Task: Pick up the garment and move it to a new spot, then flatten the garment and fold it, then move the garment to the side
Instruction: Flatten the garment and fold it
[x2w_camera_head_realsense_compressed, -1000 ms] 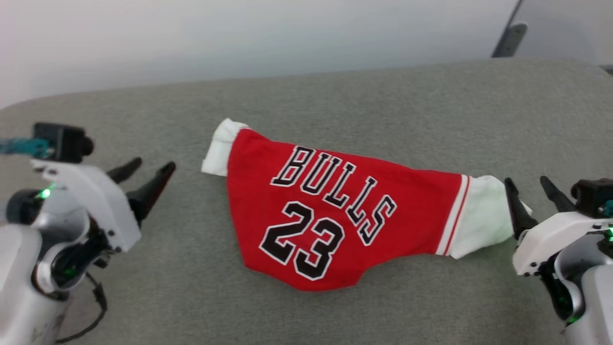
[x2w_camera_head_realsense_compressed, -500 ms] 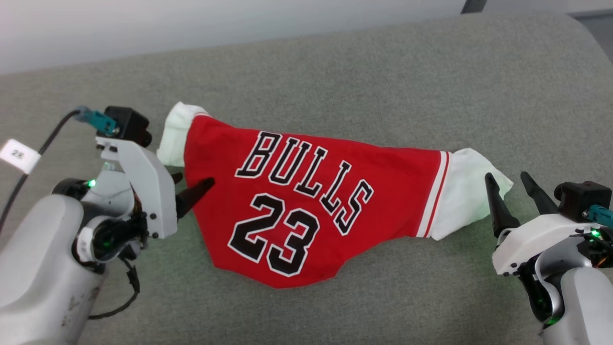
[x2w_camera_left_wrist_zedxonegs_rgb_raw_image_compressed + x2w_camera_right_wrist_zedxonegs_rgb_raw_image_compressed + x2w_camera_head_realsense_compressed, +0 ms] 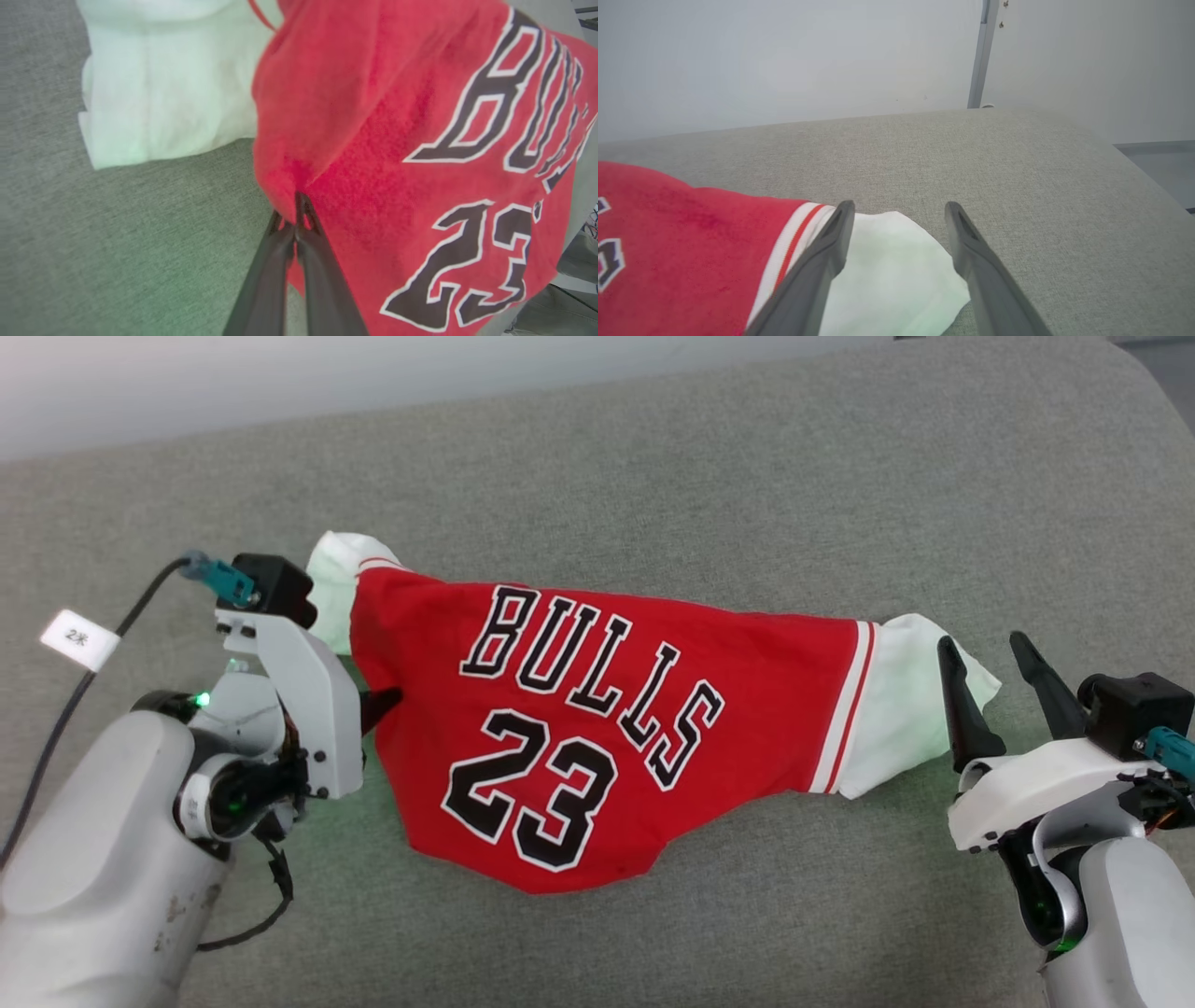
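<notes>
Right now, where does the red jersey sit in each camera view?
Head view: the garment lies centre, lettering up.
Left wrist view: centre to right; left pincer shut on its red edge.
Right wrist view: lower left; white sleeve framed by the open right pincer.
Shared landmark: grey cushion.

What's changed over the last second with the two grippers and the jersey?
The left gripper moved in from the left and shut on the garment's red left edge. The right gripper stays open at the white sleeve; the garment still lies on the grey surface.
</notes>
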You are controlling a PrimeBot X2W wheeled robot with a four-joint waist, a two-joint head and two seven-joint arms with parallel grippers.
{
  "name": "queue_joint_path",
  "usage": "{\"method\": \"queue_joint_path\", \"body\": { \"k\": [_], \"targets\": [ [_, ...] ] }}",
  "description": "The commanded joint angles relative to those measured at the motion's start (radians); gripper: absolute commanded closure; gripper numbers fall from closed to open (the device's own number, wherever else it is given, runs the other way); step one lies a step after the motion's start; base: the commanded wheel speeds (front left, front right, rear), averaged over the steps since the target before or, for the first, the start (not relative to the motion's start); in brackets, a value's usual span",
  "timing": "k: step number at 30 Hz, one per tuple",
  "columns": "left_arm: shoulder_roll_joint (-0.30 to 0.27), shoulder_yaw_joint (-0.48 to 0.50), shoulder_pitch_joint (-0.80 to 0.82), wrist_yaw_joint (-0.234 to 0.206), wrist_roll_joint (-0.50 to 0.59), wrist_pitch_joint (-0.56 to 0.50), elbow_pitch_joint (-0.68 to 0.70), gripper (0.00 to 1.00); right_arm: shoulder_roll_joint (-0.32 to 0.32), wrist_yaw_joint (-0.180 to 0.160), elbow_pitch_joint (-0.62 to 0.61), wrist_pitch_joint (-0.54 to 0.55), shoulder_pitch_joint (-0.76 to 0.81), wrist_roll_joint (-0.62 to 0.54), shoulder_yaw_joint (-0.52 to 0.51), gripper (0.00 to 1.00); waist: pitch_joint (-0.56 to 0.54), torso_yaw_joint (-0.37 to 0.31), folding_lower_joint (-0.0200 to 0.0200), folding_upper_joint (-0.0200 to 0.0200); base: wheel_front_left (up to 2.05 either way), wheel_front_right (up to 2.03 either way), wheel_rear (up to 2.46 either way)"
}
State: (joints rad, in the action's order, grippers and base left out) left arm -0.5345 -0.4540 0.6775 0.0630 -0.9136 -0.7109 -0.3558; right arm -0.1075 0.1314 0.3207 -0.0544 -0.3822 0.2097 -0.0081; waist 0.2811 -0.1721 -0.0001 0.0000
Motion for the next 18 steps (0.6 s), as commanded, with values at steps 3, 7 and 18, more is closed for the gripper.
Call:
{"method": "queue_joint_path", "body": {
  "k": [3,7,18],
  "targets": [
    [0.002,-0.003,0.000,0.008,-0.004,0.004,0.003,1.00,-0.006,-0.001,-0.010,-0.019,-0.010,-0.011,0.006,0.00,-0.019,0.010,0.0001,0.0000,0.00,0.00,0.00],
    [0.003,-0.003,-0.026,0.000,-0.019,-0.007,0.036,1.00,-0.015,-0.001,-0.028,-0.036,-0.008,-0.019,0.002,0.00,-0.046,0.028,0.0001,0.0000,0.00,0.00,0.00],
    [-0.068,0.013,-0.200,-0.110,-0.069,-0.088,0.296,1.00,-0.035,-0.001,-0.078,-0.031,0.033,-0.029,0.010,0.00,-0.149,0.088,0.0001,0.0000,0.00,0.00,0.00]
  ]
}}
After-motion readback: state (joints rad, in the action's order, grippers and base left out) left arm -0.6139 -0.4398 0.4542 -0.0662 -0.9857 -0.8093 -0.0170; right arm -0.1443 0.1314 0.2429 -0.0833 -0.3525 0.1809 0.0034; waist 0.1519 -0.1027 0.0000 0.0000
